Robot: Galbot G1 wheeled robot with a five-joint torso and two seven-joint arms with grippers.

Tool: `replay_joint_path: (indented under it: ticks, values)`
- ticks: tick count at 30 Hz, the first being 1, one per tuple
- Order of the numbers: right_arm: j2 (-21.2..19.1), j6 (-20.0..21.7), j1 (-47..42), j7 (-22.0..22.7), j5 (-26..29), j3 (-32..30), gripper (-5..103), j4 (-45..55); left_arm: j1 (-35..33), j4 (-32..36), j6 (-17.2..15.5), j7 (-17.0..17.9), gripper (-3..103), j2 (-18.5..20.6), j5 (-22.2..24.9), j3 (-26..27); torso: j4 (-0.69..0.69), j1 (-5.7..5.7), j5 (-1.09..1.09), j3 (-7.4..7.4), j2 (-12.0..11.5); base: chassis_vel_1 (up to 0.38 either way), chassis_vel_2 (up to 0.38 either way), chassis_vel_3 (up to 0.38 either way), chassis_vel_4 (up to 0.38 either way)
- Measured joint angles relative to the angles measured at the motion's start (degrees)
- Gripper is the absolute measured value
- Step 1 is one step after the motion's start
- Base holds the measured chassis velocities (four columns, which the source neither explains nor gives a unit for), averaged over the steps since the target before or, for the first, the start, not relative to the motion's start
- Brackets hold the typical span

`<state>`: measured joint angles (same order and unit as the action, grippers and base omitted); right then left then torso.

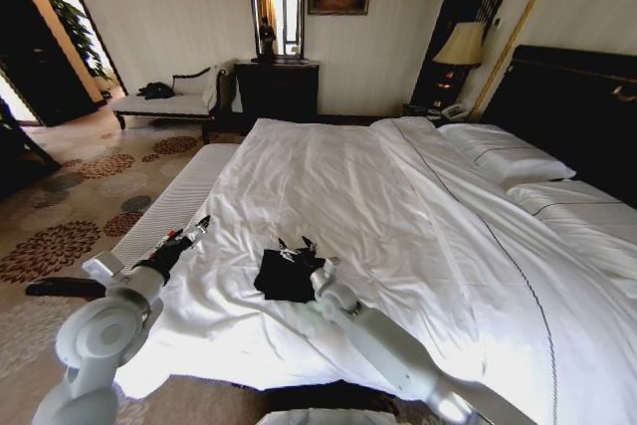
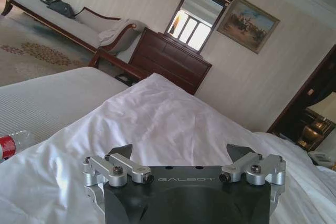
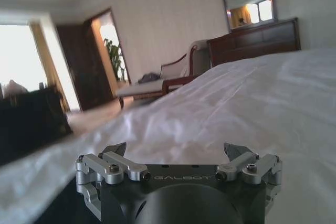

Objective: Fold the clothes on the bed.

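Observation:
The clothes (image 1: 284, 278), a black T-shirt, lie folded in a small compact packet near the foot of the bed (image 1: 398, 206), on the white duvet. My right gripper (image 1: 297, 245) sits at the packet's far edge with its wrist over the fabric. In the right wrist view the right gripper (image 3: 176, 150) is open, with nothing between its fingers and white bedding ahead. My left gripper (image 1: 197, 228) hovers over the bed's left edge, well apart from the shirt. The left wrist view shows that gripper (image 2: 181, 151) open and empty too.
A narrow white-cushioned bench (image 1: 179, 201) runs along the bed's left side. A bottle with a red band (image 2: 10, 144) lies near it. Pillows (image 1: 503, 156) and the dark headboard (image 1: 567, 106) are at the right. A chaise (image 1: 169, 102) and a dresser (image 1: 277, 87) stand by the far wall.

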<state>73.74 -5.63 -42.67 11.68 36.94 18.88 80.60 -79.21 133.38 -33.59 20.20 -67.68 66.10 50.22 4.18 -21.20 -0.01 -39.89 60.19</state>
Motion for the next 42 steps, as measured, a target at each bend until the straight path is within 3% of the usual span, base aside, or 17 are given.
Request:
replay_joint_path:
  ticks: [3, 9, 13, 18, 20, 22, 24, 26, 28, 29, 30, 31, 32, 34, 35, 39, 42]
  values:
    - [0.7, 1.1, -0.2, 0.7, -5.1, 2.1, 100, -1.3, -0.5, 0.2, 0.1, 0.0, 100, 0.0, 0.0, 0.5, 0.02, 0.00, 0.00, 0.00, 0.0, 0.000, 0.000, 0.000, 0.000]
    - [2.6, 1.2, -0.8, 1.2, -9.4, 4.2, 100, -3.5, -0.9, 0.2, 0.2, 0.0, 100, -0.3, -0.8, 0.4, 0.01, 0.01, 0.00, 0.00, 0.0, 0.000, 0.000, 0.000, 0.000]
    - [2.4, 0.6, -2.0, 1.2, -10.4, 5.5, 100, -3.2, -0.9, 0.1, 0.2, -0.1, 100, -0.4, -1.1, 0.4, 0.01, 0.00, 0.00, 0.00, 0.0, 0.000, 0.000, 0.000, 0.000]
    - [0.7, -4.3, -3.6, -2.2, -8.4, 4.4, 100, 0.3, -1.0, -0.8, 0.4, -0.2, 100, 0.1, -1.6, 0.8, 0.01, 0.00, 0.01, 0.00, 0.0, 0.000, 0.000, 0.000, 0.000]
    - [-2.5, -7.8, -4.8, -5.3, -4.3, -0.1, 100, 6.4, -1.0, -1.8, 0.8, -0.4, 100, 0.9, -1.9, 1.2, 0.00, 0.01, 0.01, 0.00, 0.0, 0.000, 0.000, 0.000, 0.000]
    - [-3.9, -8.1, -5.2, -5.7, -2.9, -2.0, 100, 8.7, -1.0, -2.1, 1.0, -0.5, 100, 1.2, -2.2, 1.3, 0.00, 0.00, 0.02, 0.00, 0.0, 0.000, 0.000, 0.000, 0.000]
    - [-8.9, -8.1, -6.0, -5.3, 1.8, -7.3, 100, 13.8, -1.4, -2.7, 2.4, -1.4, 100, 2.1, -5.5, 1.3, 0.01, 0.01, 0.02, 0.00, 0.0, 0.000, 0.000, 0.000, 0.000]
    - [-11.2, -7.3, -6.7, -3.4, 3.6, -10.4, 100, 15.7, -1.8, -2.9, 3.4, -1.9, 100, 2.5, -7.8, 1.0, 0.01, 0.00, 0.02, 0.01, 0.0, 0.000, 0.000, 0.000, 0.000]
    - [-15.6, -4.3, -9.7, 3.1, 4.1, -18.5, 100, 19.2, -3.2, -2.8, 5.5, -2.2, 100, 2.9, -13.0, -0.2, 0.03, 0.00, 0.02, 0.00, 0.0, 0.000, 0.000, 0.000, 0.000]
    - [-17.2, -4.3, -12.7, 6.0, 1.4, -23.4, 100, 21.0, -4.6, -2.6, 7.1, -2.3, 100, 2.9, -18.1, -1.6, 0.04, 0.00, 0.03, 0.00, 0.0, 0.000, 0.000, 0.000, 0.000]
    - [-17.2, -4.3, -12.7, 6.0, 1.4, -23.4, 100, 21.0, -4.6, -2.6, 7.1, -2.3, 100, 2.9, -18.1, -1.6, 0.04, 0.00, 0.03, 0.00, 0.0, 0.000, 0.000, 0.000, 0.000]
    - [-17.7, -4.2, -15.7, 7.6, -1.6, -27.5, 100, 22.7, -6.4, -2.5, 10.3, -2.9, 100, 2.6, -23.6, -3.2, 0.03, 0.00, 0.05, 0.00, 0.0, 0.000, 0.000, 0.000, 0.000]
    - [-17.8, -4.2, -17.3, 8.1, -3.2, -29.5, 100, 23.5, -7.6, -2.5, 12.3, -3.5, 100, 2.4, -26.6, -4.0, 0.02, 0.00, 0.04, 0.00, 0.0, 0.000, 0.000, 0.000, 0.000]
    - [-16.5, -4.1, -28.6, 10.0, -10.8, -39.1, 100, 28.9, -12.9, -2.1, 19.4, -6.6, 100, 1.2, -38.2, -7.2, 0.00, 0.01, 0.02, 0.01, 0.0, 0.000, 0.000, 0.000, 0.000]
    - [-16.5, -4.1, -28.6, 10.0, -10.8, -39.1, 100, 28.9, -12.9, -2.1, 19.4, -6.6, 100, 1.2, -38.2, -7.2, 0.00, 0.01, 0.02, 0.01, 0.0, 0.000, 0.000, 0.000, 0.000]
    - [-11.4, -3.2, -41.4, 12.1, -20.4, -46.5, 100, 37.1, -17.5, 1.8, 22.3, -7.7, 100, 0.0, -40.6, -9.5, 0.02, 0.03, 0.01, 0.03, 0.0, 0.000, 0.000, 0.000, 0.000]
    - [-4.8, -1.5, -52.0, 14.1, -25.3, -50.4, 100, 46.3, -21.6, 6.8, 22.6, -8.1, 100, 0.6, -40.6, -10.0, 0.03, 0.03, 0.03, 0.03, 0.0, 0.000, 0.000, 0.000, 0.000]
